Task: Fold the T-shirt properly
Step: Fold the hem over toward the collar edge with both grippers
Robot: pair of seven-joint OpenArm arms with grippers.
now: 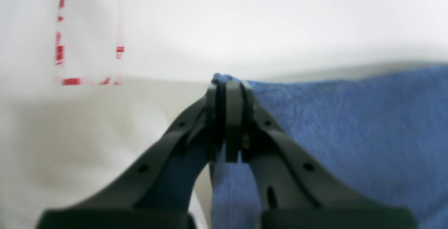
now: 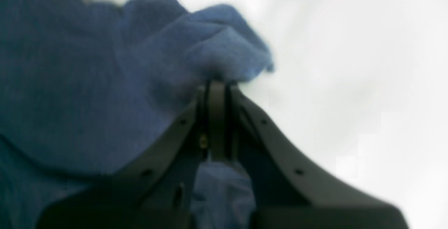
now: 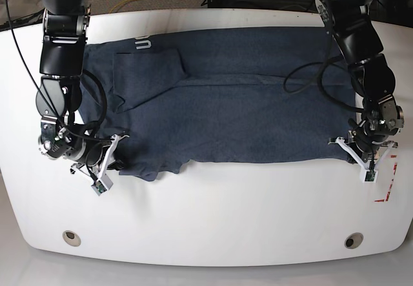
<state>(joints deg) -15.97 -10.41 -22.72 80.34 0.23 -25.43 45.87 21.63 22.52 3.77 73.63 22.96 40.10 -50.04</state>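
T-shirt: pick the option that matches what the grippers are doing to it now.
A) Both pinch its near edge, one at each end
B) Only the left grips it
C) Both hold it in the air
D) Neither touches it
A: the left gripper and the right gripper are each shut on the T-shirt, which lies spread on the table.

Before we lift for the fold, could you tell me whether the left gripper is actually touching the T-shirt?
Touching. In the left wrist view the left gripper is shut on the T-shirt's edge, with blue cloth pinched between its closed jaws and poking out above them.
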